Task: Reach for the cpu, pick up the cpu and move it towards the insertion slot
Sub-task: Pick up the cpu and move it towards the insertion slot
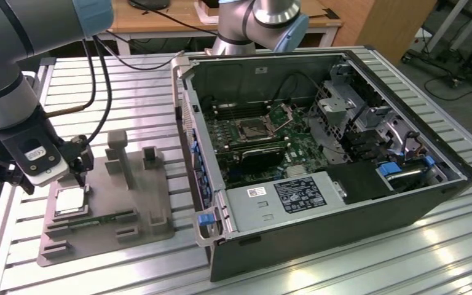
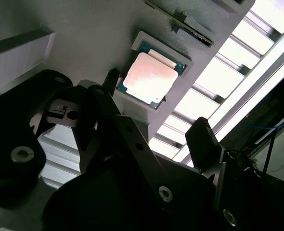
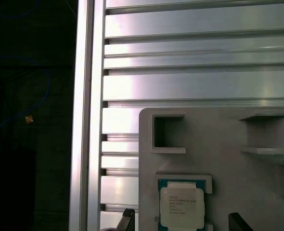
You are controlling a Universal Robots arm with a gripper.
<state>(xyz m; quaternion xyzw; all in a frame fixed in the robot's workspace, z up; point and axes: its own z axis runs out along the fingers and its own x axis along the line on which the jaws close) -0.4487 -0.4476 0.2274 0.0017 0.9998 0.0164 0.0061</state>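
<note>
Slats of bright ribbed aluminium make up the tabletop (image 1: 318, 270). On it, toward the exterior view's left, lies a flat grey plastic tray (image 1: 142, 203) with upright posts and several recesses. One square recess holds the small, thin, square cpu (image 2: 149, 77), its pale silver-grey metal top facing up. It lies flat and seated in the recess, with a rim of green showing around the metal. A long thin green memory stick (image 1: 96, 219) lies in a narrow groove of the same tray, just beside the cpu's recess.

The grey and black robot arm (image 1: 7, 74) is bent down over this tray, and its black pincer (image 2: 156, 98) hangs right above the cpu. Both wrist views show the pincer spread wide. Its two dark fingers (image 2: 202, 137) stand one on each side of the chip, apart from its edges, with nothing held between them (whether the tips touch the tray I cannot tell).

Toward the exterior view's right, a large black computer case (image 1: 318, 239) lies on its side with its panel off and its green motherboard (image 1: 294, 144) exposed. On that board sits the square silver metal-framed insertion slot (image 1: 252, 130) with a dark centre, well apart from the cpu and the pincer
</note>
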